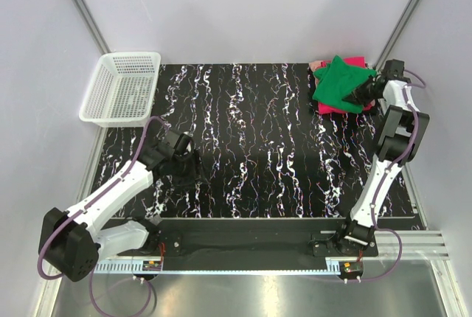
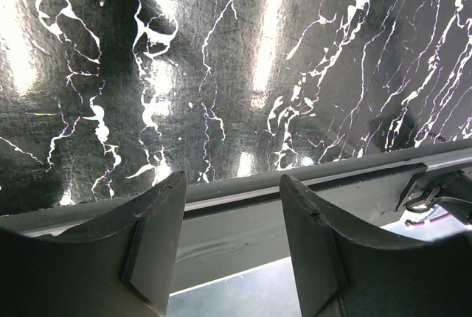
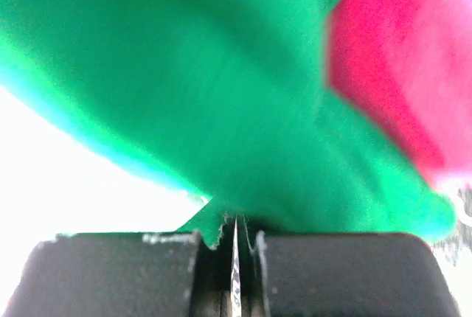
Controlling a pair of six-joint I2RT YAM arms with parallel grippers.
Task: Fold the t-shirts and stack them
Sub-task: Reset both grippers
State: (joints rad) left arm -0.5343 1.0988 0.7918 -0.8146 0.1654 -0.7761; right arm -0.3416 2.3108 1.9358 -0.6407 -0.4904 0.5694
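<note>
A white mesh basket [image 1: 94, 96] sat at the far left corner of the bench [image 1: 251, 133], well apart from the right arm, and nothing stood between it and the cloth at the other end. The green t-shirt [image 1: 341, 85] lay at the bench's far right corner on top of the pink t-shirt [image 1: 354, 61], which showed only as slivers at the far edge and along the near edge of the pile.

The right gripper [image 1: 366, 90] reached in from the right edge of the bench. In its wrist view the right gripper [image 3: 234, 239] had its jaws pressed together on a small fold of the green t-shirt [image 3: 206, 88], with the pink t-shirt [image 3: 391, 59] behind it on the right.

The left gripper [image 1: 186, 169] hung over the near left part of the bench. In its own view the left gripper [image 2: 232, 184] stood with its jaws apart and nothing between them, above the bench [image 2: 221, 59] surface and the grey rail [image 2: 310, 184] along the bench's near edge.

The right wrist view was blurred and filled with cloth, so we could not make out a collar, a sleeve or a label. The lower left of it was washed out white. From above, the gripper body and the green cloth covered most of the pink shirt, and we could not tell how neatly either one was folded.
</note>
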